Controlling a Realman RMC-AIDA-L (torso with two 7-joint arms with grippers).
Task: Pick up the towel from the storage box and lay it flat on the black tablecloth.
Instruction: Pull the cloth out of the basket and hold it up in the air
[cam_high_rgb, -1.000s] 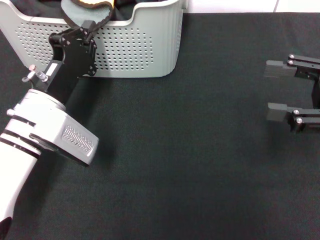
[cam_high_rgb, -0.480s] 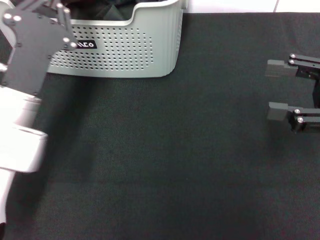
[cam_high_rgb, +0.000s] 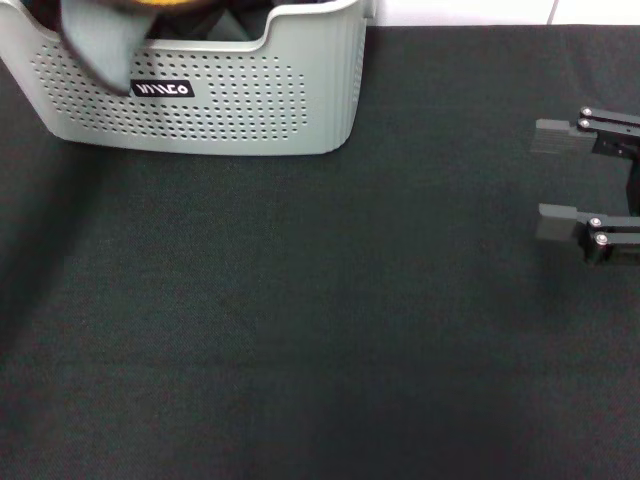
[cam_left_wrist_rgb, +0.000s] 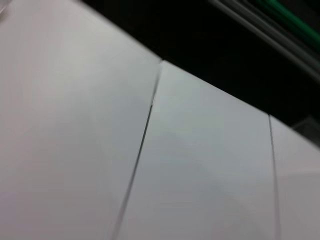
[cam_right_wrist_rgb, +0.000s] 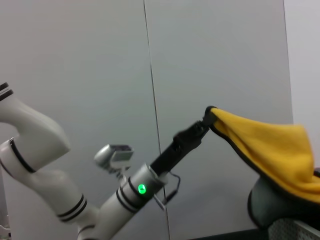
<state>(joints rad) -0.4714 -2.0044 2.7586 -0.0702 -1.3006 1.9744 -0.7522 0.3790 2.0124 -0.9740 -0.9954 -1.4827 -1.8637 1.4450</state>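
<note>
Left gripper (cam_right_wrist_rgb: 206, 121): raised high above the storage box (cam_high_rgb: 250, 110), my jaws clamped on one corner of the towel (cam_right_wrist_rgb: 265, 150).
Towel: hangs from that single corner; its lower part drapes over the box's near wall, grey reverse outward, not yet clear of the rim.
Right gripper (cam_high_rgb: 552, 180): parked low over the black tablecloth (cam_high_rgb: 330, 330), well apart from the box, jaws apart and empty.
Risk, snag: the trailing edge may catch the rim and tip the box.
Risk, slip: a one-corner hold may let the plush slide free.
Risk, landing: the cloth may settle bunched, not flat.
</note>
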